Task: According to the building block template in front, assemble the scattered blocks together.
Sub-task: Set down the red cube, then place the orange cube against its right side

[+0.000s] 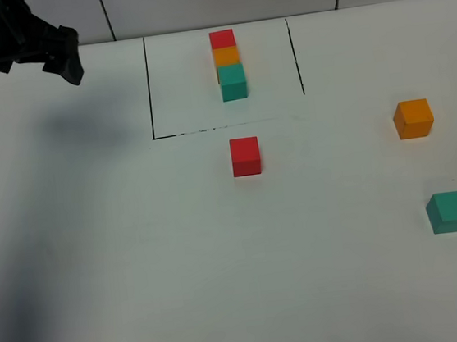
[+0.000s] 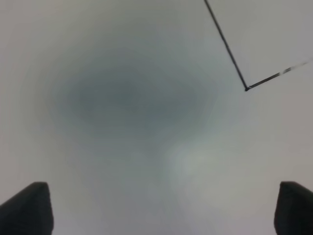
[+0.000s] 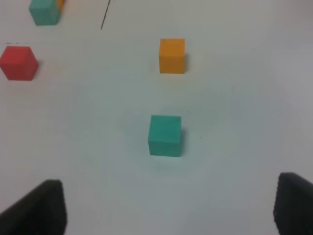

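The building block template (image 1: 229,64) is a joined line of red, orange and teal cubes inside a black-outlined box at the back. The scattered blocks lie apart on the white table: a red cube (image 1: 245,156) just in front of the box, an orange cube (image 1: 413,118) at the right, and a teal cube (image 1: 450,212) nearer the front right. My left gripper (image 1: 68,65) hovers at the far back left, open (image 2: 161,210) and empty. The exterior view does not show my right gripper (image 3: 166,208). It is open, with the teal cube (image 3: 165,135) a short way ahead of it and the orange cube (image 3: 172,56) beyond.
The black outline (image 1: 148,89) marks the template's area; one of its corners (image 2: 246,88) shows in the left wrist view. The left arm casts a broad shadow (image 1: 22,244) on the left of the white table (image 1: 145,312).
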